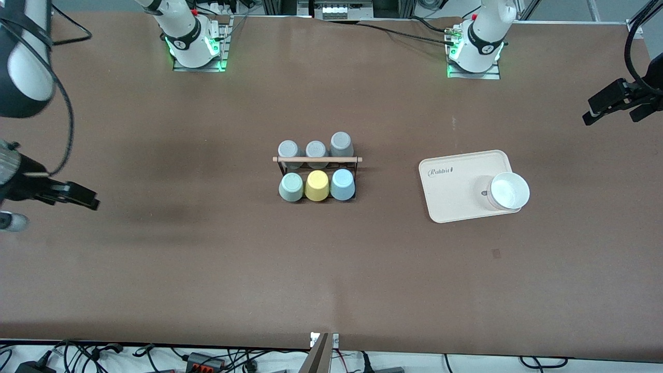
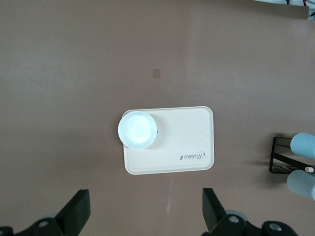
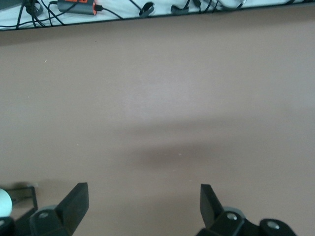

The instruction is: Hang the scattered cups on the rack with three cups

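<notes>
Rack (image 1: 317, 159): mid-table, rod running arm to arm. Mint cup (image 1: 291, 187), yellow cup (image 1: 317, 185) and blue cup (image 1: 342, 184) sit inverted along its camera-facing row; three grey cups (image 1: 316, 149) in the other row. Left gripper (image 2: 145, 214) and right gripper (image 3: 142, 209): both spread, empty, high over opposite table ends, well apart from rack. Brown table (image 1: 207, 259); tray (image 1: 450, 191) with white bowl (image 1: 508, 190) lies toward the left arm's end.

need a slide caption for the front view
Six cups sit inverted on the rack at mid-table, a white bowl on the tray; both open grippers, left and right, wait at the sides.

The cream tray (image 1: 456, 191) bears the script word "Rabbit" (near one corner).
</notes>
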You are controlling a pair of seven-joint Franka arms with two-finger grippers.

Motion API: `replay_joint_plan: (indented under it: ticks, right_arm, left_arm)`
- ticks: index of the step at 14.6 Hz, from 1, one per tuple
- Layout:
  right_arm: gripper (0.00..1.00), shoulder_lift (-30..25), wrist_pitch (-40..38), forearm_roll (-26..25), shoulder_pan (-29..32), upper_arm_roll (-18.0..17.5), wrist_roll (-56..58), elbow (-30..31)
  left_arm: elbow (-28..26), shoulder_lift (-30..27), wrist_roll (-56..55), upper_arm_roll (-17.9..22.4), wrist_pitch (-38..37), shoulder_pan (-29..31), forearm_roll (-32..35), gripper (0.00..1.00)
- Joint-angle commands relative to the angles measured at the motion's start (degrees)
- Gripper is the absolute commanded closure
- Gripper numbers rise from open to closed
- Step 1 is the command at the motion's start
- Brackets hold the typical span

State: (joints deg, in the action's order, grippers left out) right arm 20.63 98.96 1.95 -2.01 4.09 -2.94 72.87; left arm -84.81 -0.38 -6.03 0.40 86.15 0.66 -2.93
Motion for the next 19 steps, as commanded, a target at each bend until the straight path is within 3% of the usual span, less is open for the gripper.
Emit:
replay_joint_plan:
  ticks: [1,5,10,14,19]
  right_arm:
    - [0.00,-3.1,-0.6,-0.7,0.5,0.9,4.1,2.3]
    - [0.00,-5.0,-4.0,-0.8,0.7,1.1,5.2,3.8]
    - [0.00,-12.9,2.7,-2.0,0.6,1.1,5.5,17.5]
    - [0.00,-17.0,3.4,-2.0,0.4,1.0,5.5,23.2]
    - [0.00,-17.2,1.8,-1.9,0.3,0.7,5.9,22.0]
  left_arm:
    - [-0.5,-0.7,1.4,0.1,-1.4,0.4,-0.7,0.00]
    - [-0.8,-0.7,6.5,0.5,-1.5,0.7,-0.5,0.00]
    - [-0.6,-0.7,6.6,0.0,-1.3,0.3,2.9,0.00]
    - [-0.7,-0.7,6.6,0.0,-1.2,0.3,2.9,0.00]
    - [-0.8,-0.7,6.6,0.0,-1.2,0.1,2.9,0.00]
